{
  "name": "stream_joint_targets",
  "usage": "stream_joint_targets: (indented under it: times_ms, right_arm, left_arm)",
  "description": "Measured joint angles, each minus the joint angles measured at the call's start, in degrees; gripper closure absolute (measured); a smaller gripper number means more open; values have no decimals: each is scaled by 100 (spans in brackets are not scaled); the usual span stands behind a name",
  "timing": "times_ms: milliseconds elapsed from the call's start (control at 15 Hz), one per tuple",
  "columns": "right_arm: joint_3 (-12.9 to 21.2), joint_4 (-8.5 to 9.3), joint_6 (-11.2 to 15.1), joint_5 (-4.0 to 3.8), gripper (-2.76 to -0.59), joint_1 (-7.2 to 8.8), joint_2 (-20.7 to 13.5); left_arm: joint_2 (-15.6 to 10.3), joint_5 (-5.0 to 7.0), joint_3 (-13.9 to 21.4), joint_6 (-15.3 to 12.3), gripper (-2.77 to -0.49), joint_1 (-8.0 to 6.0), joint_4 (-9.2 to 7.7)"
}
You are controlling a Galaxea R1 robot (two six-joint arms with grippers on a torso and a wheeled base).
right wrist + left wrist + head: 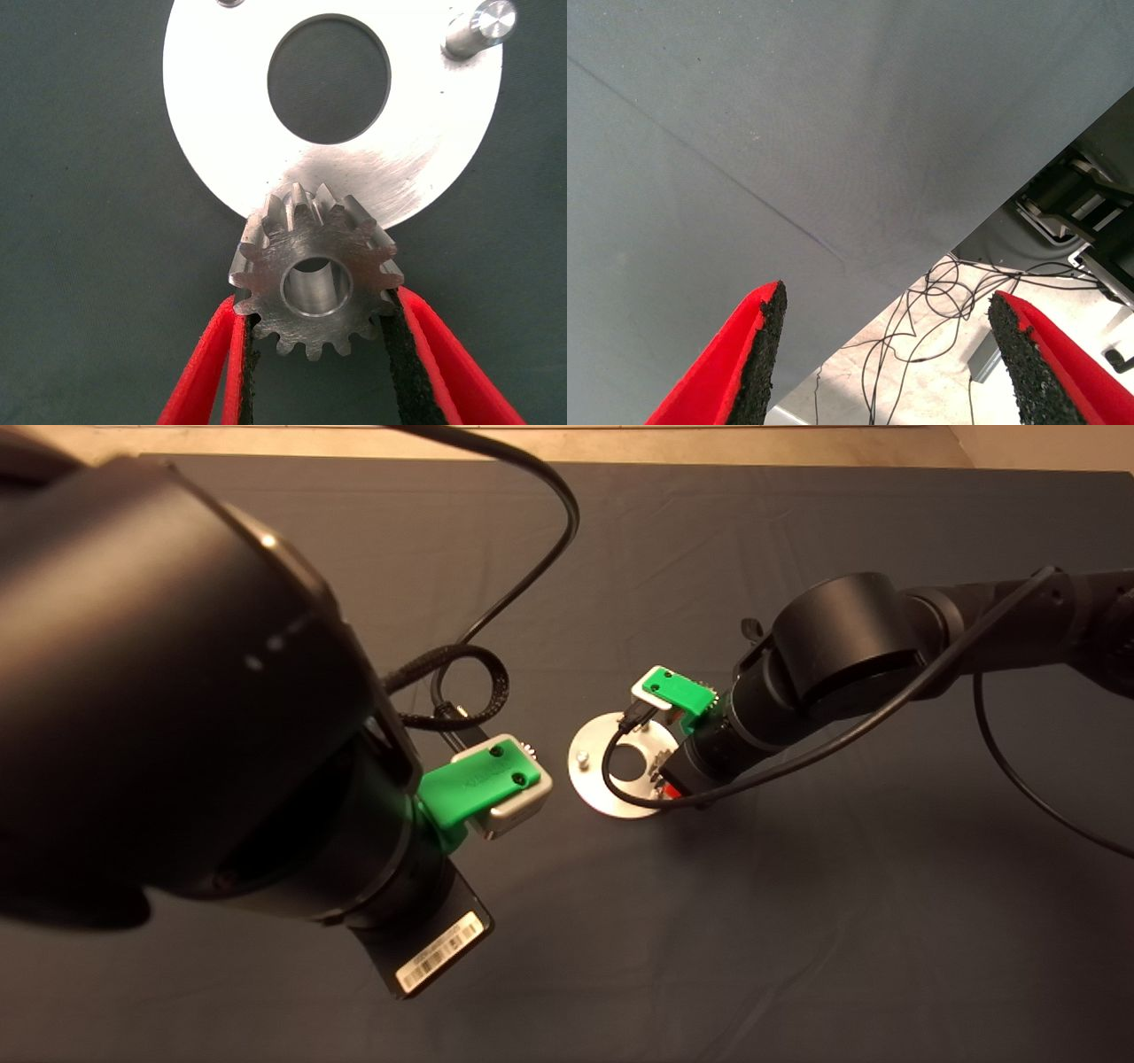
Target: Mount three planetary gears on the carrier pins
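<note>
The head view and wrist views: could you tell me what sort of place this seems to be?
Probably a robotics lab bench: a dark mat bearing only a metal disc, the right tool gripping a gear, and loose cables on the floor.

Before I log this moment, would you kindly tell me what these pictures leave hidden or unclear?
- Head view: the right tool and arm cover part of the disc, so only one carrier pin shows plainly.
- Right wrist view: the held gear hides the disc edge behind it; the top edge cuts a second pin.
- Other gears: none clearly visible in any view.
- Left wrist view: the open left tool shows mat, floor cables, a grey box and black equipment.
</note>
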Motion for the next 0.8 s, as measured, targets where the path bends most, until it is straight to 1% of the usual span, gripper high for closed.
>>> stream_joint_targets:
  times_ms: [267, 333, 467, 600, 667, 800]
  right_arm:
    - [0, 1, 0, -11, -86, -2, -2]
    - [0, -1, 0, -27, -86, -24, -2]
    - [0, 1, 0, -39, -86, -123, -2]
    - [0, 1, -1, -52, -86, -173, -2]
    - [0, -2, -1, -68, -86, -213, -2]
    - [0, -2, -4, -124, -86, -299, -3]
  left_arm:
    - [0, 0, 0, 0, -162, -1, 0]
    - [0, 0, 0, 0, -162, -1, 0]
    - [0, 0, 0, 2, -162, -1, 0]
    - [0, 0, 0, 0, -162, -1, 0]
    - [0, 0, 0, 0, -162, -1, 0]
    - [0, 0, 0, 0, -162, -1, 0]
